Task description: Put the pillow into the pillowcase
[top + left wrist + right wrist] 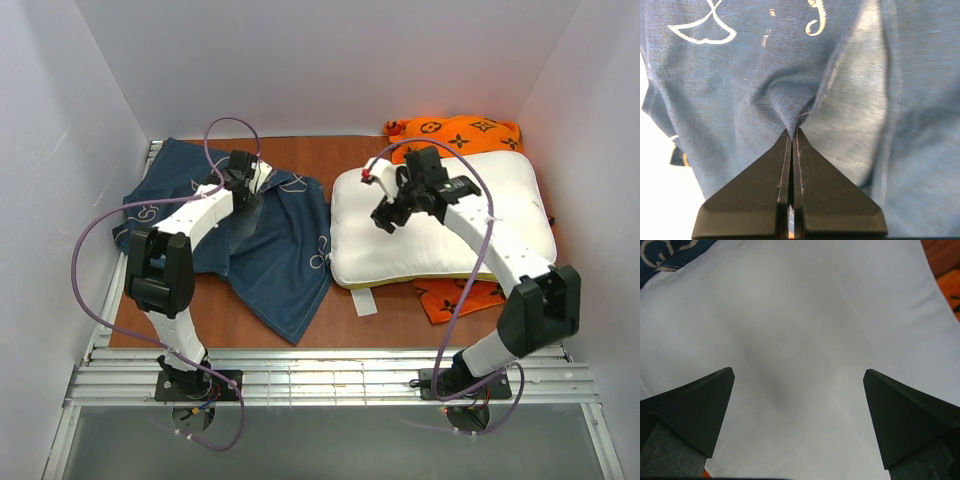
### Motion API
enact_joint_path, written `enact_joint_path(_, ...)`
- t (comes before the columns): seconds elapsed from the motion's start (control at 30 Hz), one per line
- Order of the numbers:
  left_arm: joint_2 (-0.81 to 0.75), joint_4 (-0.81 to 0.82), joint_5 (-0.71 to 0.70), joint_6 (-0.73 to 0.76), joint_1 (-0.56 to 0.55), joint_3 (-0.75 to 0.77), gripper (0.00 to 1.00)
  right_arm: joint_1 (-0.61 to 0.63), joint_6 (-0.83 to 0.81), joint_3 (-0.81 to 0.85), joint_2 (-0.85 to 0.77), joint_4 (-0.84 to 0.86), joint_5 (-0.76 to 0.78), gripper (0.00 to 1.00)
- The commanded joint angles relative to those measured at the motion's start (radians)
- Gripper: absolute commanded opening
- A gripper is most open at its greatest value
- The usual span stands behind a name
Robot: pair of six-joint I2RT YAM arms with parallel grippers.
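Pillow (pixel 800 315): directly beneath right claw (pixel 798 371), jaws wide apart.
Pillowcase (pixel 715 100): fold clamped in left claw (pixel 791 132).

The left arm (pixel 195 218) and the right arm (pixel 490 235) are built of white tubular links joined by boxy black housings and are bolted to flat black base plates (pixel 198 385). Thin purple cables (pixel 232 119) are looped along them. The left gripper (pixel 792 131) and the right gripper (pixel 799 371) are fitted with matte black wedge-shaped fingers.
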Motion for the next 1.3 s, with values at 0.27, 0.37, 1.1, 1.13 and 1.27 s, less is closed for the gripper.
enact_joint_path(0.27, -0.079, -0.094, 0.200, -0.160, 0.009, -0.030, 0.00, 0.114, -0.391, 0.493, 0.452, -0.344, 0.183, 0.99)
enact_joint_path(0.37, -0.083, -0.096, 0.212, -0.178, 0.012, -0.027, 0.00, 0.123, -0.461, 0.400, 0.449, -0.373, 0.164, 0.99)
enact_joint_path(1.1, -0.083, -0.159, 0.400, -0.284, 0.043, 0.075, 0.00, -0.004, -0.337, 0.432, 0.374, -0.244, 0.026, 0.01)
enact_joint_path(1.13, -0.086, -0.162, 0.408, -0.289, 0.043, 0.083, 0.00, -0.009, -0.327, 0.469, 0.356, -0.259, -0.003, 0.01)
enact_joint_path(1.27, -0.103, -0.165, 0.430, -0.306, 0.062, 0.095, 0.00, -0.010, -0.270, 0.532, 0.261, -0.275, -0.144, 0.01)
